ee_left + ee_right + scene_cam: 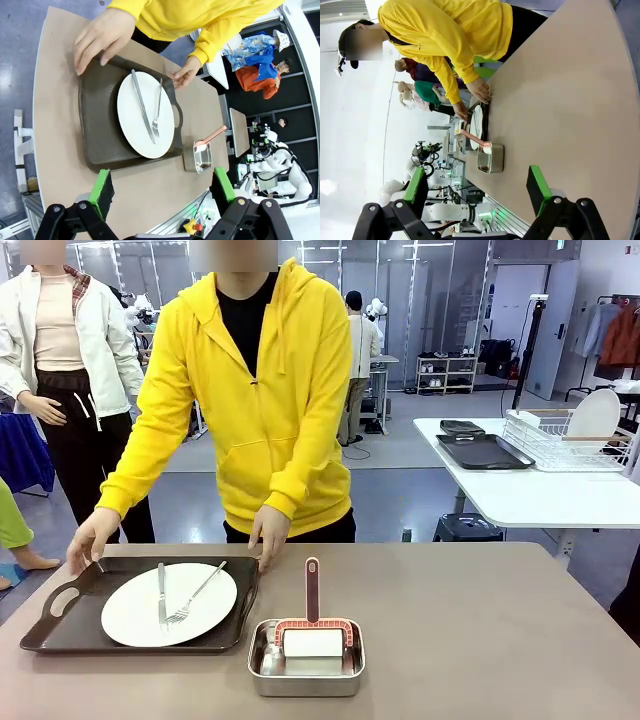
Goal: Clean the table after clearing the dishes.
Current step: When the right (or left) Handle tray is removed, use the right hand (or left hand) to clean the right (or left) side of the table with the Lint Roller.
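A dark brown handled tray (60,625) (97,130) sits on the left of the taupe table (480,630) (55,100) (570,100). It carries a round white plate (135,615) (135,117) with a fork (192,598) (157,107) and a knife (161,592) (142,105) lying on it. A person in a yellow hoodie holds the tray's far edge with both hands (92,537) (102,37). My left gripper (162,192) hangs open high up, short of the tray's near side. My right gripper (477,187) is open over the bare right part of the table.
A small steel pan (306,660) (198,159) (490,159) holding a white scrubber with a red-pink handle (312,592) stands just right of the tray. A white side table (540,490) with a wire rack and a dark tray is at the back right.
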`<action>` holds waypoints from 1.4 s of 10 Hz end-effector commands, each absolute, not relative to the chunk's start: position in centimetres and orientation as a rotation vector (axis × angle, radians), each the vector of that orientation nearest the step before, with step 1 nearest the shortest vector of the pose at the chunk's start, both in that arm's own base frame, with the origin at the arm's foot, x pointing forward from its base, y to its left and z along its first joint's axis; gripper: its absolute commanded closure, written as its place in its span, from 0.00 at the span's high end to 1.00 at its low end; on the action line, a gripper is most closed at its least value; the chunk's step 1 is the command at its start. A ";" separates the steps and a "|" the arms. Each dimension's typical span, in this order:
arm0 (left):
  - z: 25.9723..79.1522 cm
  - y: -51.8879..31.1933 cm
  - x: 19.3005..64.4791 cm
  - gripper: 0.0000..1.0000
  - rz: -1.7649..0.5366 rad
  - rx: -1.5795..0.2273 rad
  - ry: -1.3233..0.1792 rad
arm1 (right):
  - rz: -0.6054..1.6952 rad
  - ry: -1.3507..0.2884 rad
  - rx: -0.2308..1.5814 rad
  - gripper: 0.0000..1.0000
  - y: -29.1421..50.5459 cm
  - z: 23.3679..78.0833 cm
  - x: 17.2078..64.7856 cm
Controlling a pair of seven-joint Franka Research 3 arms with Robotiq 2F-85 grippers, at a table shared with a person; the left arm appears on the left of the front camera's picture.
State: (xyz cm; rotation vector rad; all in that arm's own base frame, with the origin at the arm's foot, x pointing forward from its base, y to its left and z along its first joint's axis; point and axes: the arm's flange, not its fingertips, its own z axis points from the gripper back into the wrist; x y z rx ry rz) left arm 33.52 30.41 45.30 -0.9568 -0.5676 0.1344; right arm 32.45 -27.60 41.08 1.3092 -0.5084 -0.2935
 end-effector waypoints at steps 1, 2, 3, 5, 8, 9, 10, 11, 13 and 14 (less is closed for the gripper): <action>45.4 30.6 33.2 1.00 0.128 -0.951 -0.562 | -0.273 -0.518 1.312 1.00 -27.4 41.5 32.3; 45.4 30.6 33.2 1.00 0.128 -0.951 -0.562 | -0.273 -0.518 1.312 1.00 -27.4 41.5 32.3; 45.4 30.6 33.2 1.00 0.128 -0.951 -0.562 | -0.273 -0.518 1.312 1.00 -27.4 41.5 32.3; 45.4 30.6 33.2 1.00 0.128 -0.951 -0.562 | -0.273 -0.518 1.312 1.00 -27.4 41.5 32.3; 45.4 30.6 33.2 1.00 0.128 -0.951 -0.562 | -0.273 -0.518 1.312 1.00 -27.4 41.5 32.3; 45.4 30.6 33.2 1.00 0.128 -0.951 -0.562 | -0.273 -0.518 1.312 1.00 -27.4 41.5 32.3; 45.4 30.6 33.2 1.00 0.128 -0.951 -0.562 | -0.273 -0.518 1.312 1.00 -27.4 41.5 32.3; 45.4 30.6 33.2 1.00 0.128 -0.951 -0.562 | -0.273 -0.518 1.312 1.00 -27.4 41.5 32.3; 45.3 30.4 33.5 1.00 0.134 -0.957 -0.568 | -0.273 -0.518 1.312 1.00 -27.4 41.5 32.3; 46.3 30.0 34.8 1.00 0.026 -0.952 -0.646 | -0.273 -0.518 1.312 1.00 -27.4 41.5 32.3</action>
